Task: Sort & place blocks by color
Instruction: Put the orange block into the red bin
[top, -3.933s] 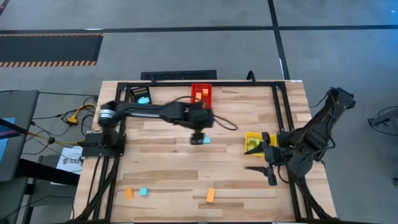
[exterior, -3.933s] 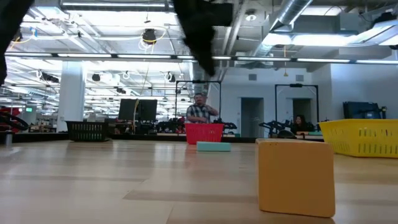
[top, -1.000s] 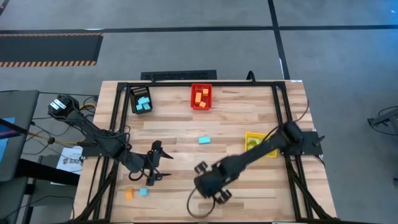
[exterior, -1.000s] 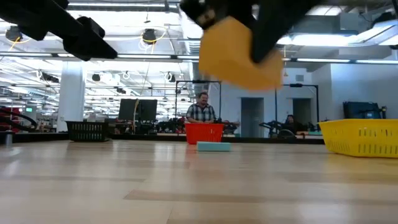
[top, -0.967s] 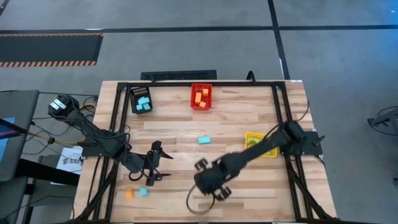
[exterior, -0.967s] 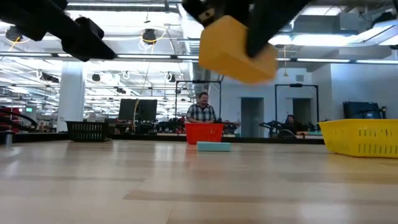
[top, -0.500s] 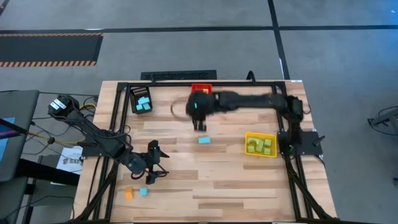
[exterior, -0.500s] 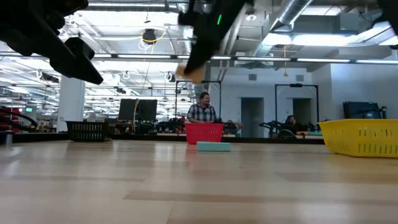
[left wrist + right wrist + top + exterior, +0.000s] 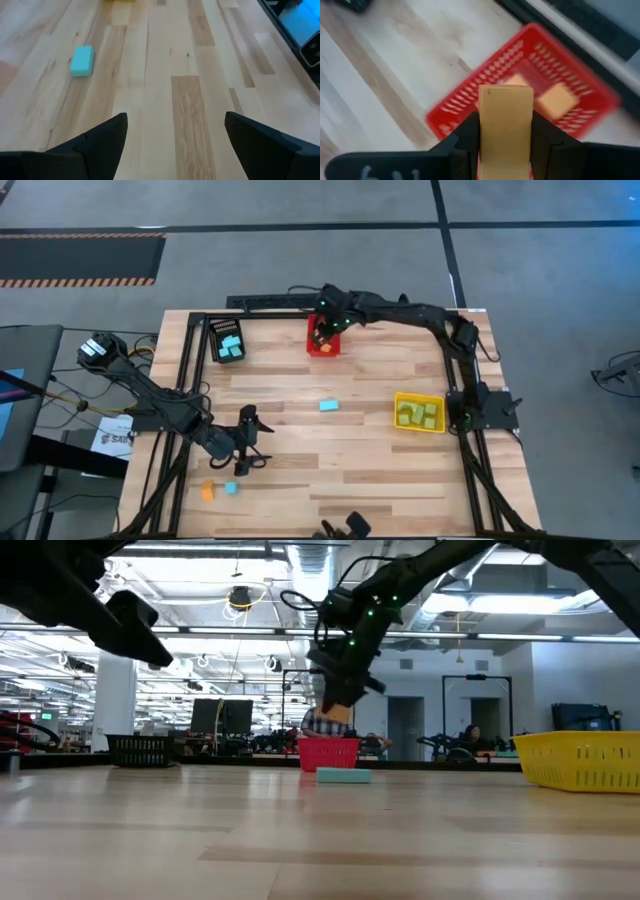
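At the near edge of the table (image 9: 400, 480) we have two loose blocks, an orange block (image 9: 207, 491) and a blue cube (image 9: 230, 488) just beside it. Just beyond them our left gripper (image 9: 243, 452) waits with its fingers spread wide and nothing between them. Further in, a blue bar (image 9: 328, 406) lies alone mid-table, also seen from the left wrist. To the right sits the yellow bin (image 9: 419, 413) with green blocks inside.

At the far edge, our right gripper (image 9: 505, 134) hangs over the red bin (image 9: 470, 110), clamped on an orange bar (image 9: 505, 122), with two orange pieces already lying in the bin. The black bin (image 9: 226, 340), holding blue blocks, stands at the far left corner.

We judge the risks as these. The bar appears to sit over the bin's inside, not its rim. Dropping from this height could still make it skip off the pieces already inside. The bin is light plastic, and a low pass could nudge it against the frame rail behind.

Room is generous: wide bare wood lies between the bins, and our arms are well apart. Only the far rail crowds the red bin.
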Motion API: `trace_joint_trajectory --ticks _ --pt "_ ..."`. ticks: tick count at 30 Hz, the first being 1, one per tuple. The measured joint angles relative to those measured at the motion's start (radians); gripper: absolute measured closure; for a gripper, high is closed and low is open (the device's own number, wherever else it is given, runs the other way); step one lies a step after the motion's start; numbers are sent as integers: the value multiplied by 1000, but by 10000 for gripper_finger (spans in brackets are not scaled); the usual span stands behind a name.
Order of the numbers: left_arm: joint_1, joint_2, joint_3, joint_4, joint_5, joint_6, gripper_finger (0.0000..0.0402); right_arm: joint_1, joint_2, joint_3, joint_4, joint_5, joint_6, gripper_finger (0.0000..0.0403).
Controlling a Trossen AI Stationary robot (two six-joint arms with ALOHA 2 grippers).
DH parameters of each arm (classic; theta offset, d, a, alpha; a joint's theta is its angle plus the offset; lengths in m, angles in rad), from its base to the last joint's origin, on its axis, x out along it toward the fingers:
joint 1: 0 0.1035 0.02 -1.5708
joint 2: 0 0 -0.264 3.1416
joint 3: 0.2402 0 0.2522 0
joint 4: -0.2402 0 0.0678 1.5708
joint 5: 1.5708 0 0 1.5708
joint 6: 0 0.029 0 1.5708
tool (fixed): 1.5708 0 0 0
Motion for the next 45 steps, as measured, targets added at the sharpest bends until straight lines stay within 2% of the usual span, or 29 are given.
trace_joint_trajectory --ticks 8,11,19,23,28,31,35,40,42,45 --pt "0 0 0 25 -2 53 79 -13 41 -3 17 2 185 283" --pt "0 0 0 24 -3 53 79 -20 41 -3 4 4 200 279" --pt "0 0 0 20 33 53 79 -33 37 -3 0 -27 198 146" --pt "0 0 0 17 46 53 79 -47 37 2 -6 -65 182 122" --pt "0 0 0 10 86 30 79 -59 15 83 -123 -77 104 119" --pt "0 0 8 -25 139 -28 79 -46 -37 117 -201 -71 51 118" --pt "-2 0 56 -196 202 -187 79 7 -148 121 -286 -60 1 118" --pt "-36 0 138 -400 282 -365 79 134 -319 81 -403 117 -34 118" --pt "-72 0 156 -433 299 -440 79 197 -396 26 -418 189 -34 118" --pt "-146 19 169 -452 366 -568 85 280 -510 -106 -405 243 -23 118"
